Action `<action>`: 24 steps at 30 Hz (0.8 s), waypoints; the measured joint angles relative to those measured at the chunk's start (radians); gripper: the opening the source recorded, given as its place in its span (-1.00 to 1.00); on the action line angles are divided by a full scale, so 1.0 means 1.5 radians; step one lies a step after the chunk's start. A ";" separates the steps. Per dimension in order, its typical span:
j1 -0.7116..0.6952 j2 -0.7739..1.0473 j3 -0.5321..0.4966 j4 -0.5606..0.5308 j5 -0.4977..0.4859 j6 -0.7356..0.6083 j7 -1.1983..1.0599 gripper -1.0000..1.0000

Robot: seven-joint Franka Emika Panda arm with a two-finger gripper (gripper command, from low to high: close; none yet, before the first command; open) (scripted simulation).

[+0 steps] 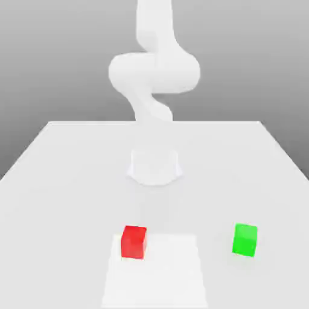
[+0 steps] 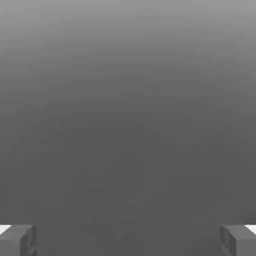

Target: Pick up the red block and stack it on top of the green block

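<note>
Gripper: nearest the hand camera, fingers spread wide apart, nothing between them, touching nothing
Arm: raised over the far part of the table
Red block: on the pale patch, near its edge on the exterior view's left
Green block: on the table, toward the exterior view's right, apart from the red block

In my exterior view, the camera faces the Panda arm across the white tabletop, from above table level, with the cubes nearer than the base. My hand view looks past both fingertips toward plain gray background; I identify no shared tabletop area.
</note>
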 joint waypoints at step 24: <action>-0.049 0.597 -0.020 -0.315 0.024 0.432 -0.012 0.00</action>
